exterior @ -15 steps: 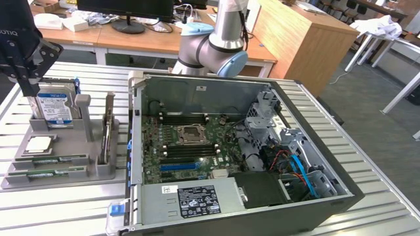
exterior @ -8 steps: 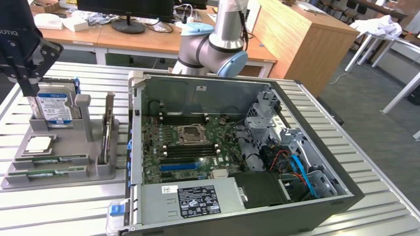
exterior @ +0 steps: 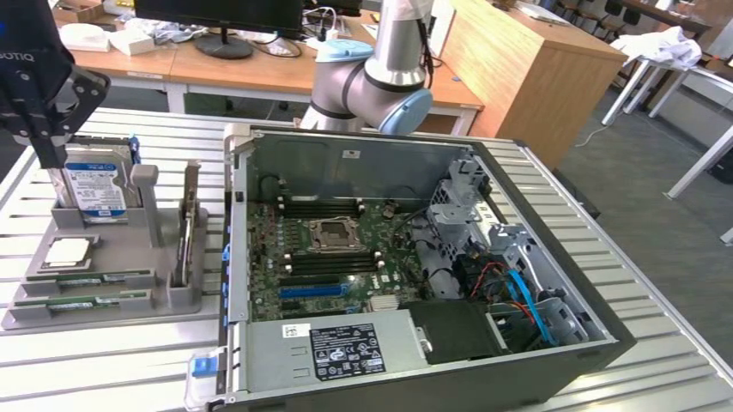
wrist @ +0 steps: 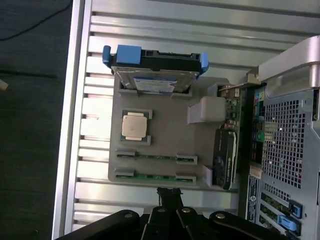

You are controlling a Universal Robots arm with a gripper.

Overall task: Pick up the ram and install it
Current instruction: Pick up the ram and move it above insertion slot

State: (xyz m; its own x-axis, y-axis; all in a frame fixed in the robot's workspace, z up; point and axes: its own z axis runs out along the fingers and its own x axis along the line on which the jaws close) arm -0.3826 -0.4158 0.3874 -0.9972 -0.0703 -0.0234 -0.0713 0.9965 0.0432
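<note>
I see both strips of ram [wrist: 155, 176] green with pale labels, sitting in a plain grey holder [wrist: 165, 132]. The hard drive [wrist: 155, 80] is silver with a blue-and-white label and blue side rails, and the processor [wrist: 134, 126] is silver. My tool [wrist: 169, 192] is black. The desk [exterior: 115, 360] is ribbed silver and the motherboard [exterior: 332, 257] is green.

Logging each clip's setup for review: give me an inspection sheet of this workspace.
Surface: slatted metal table, holding a grey holder and an open computer case.
Job's things: two ram strips lie in the holder's slots, unheld.
Clutter: hard drive, processor and upright card in the holder.
Grippers: gripper shut, empty, above the holder.
Cables: red and blue cables inside the case.
Surroundings: desks and a monitor behind.
</note>
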